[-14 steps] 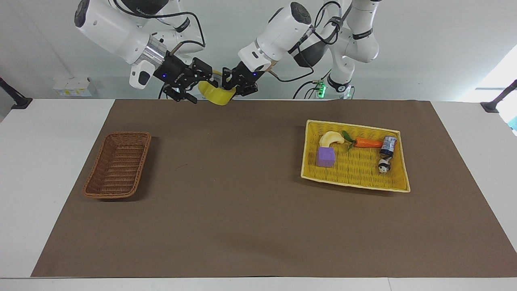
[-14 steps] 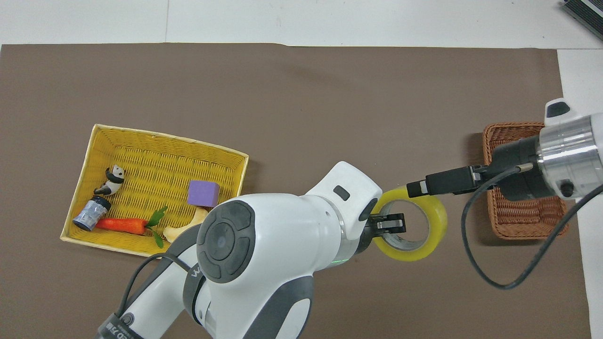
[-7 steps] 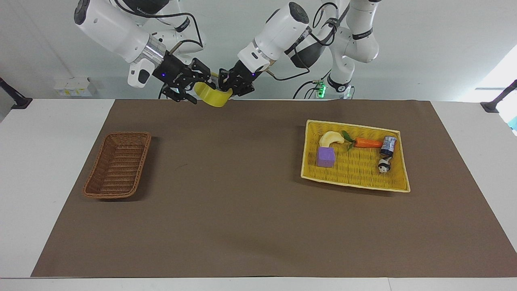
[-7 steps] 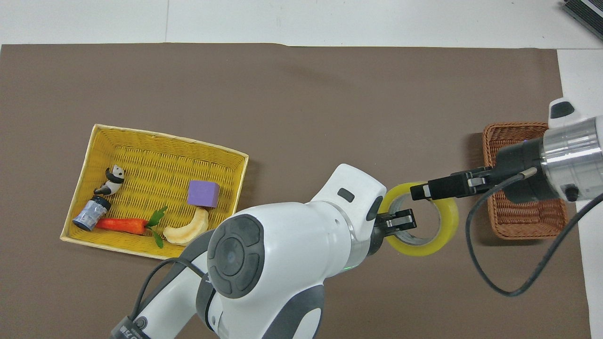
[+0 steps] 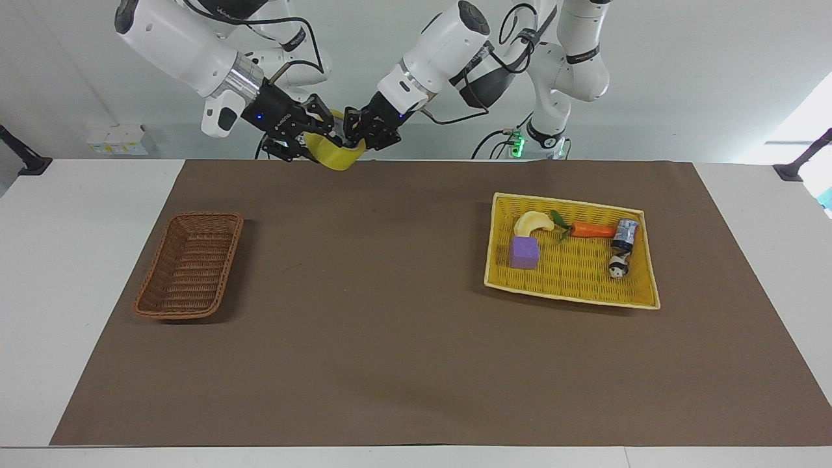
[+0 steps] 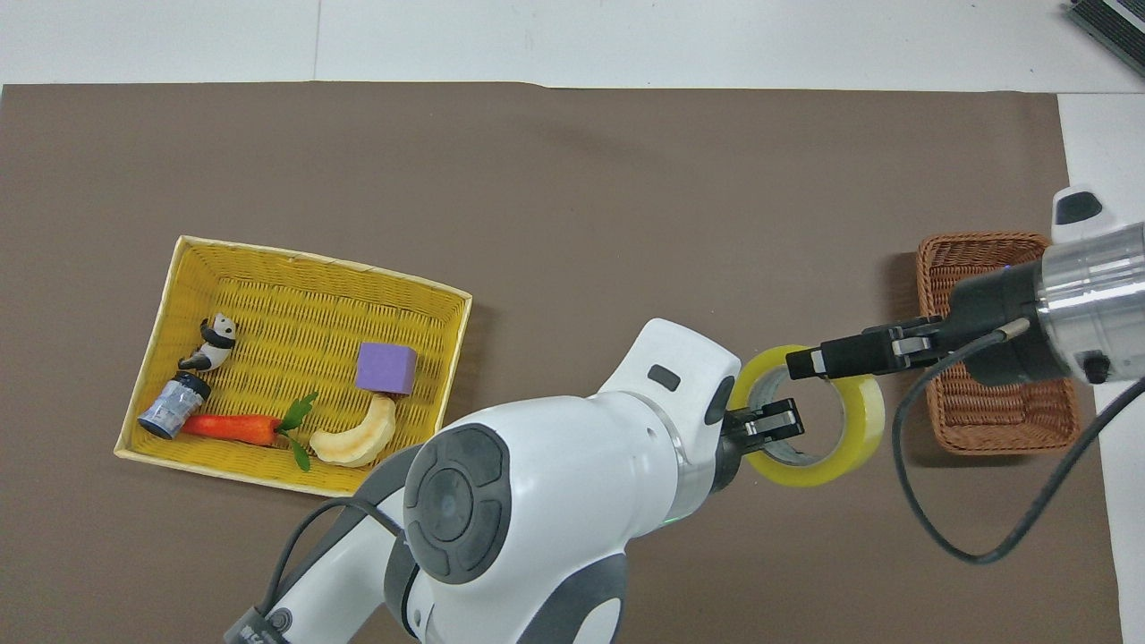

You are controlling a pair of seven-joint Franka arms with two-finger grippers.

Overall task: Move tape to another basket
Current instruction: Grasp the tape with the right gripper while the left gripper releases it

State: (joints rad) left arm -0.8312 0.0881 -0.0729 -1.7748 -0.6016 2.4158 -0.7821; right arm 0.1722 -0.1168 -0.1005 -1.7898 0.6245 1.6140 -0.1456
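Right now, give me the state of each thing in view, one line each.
tape: in the air, gripped at both sides.
right gripper: shut on the tape's rim.
left gripper: on the tape's rim, jaws shut.
brown wicker basket: nothing in it.
yellow basket: holds the other items.
purple block: resting in the yellow basket.
carrot: lying flat in it.

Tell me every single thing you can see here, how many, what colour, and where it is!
tape: one, yellow, in the air between both grippers
basket: one, brown wicker, right arm's end
yellow basket: one, left arm's end
purple block: one, in the yellow basket
banana: one, pale, beside the block
carrot: one, orange
small can: one, bluish
panda figure: one, black-white
mat: one, brown, on the table
left gripper: on the tape
right gripper: shut on the tape
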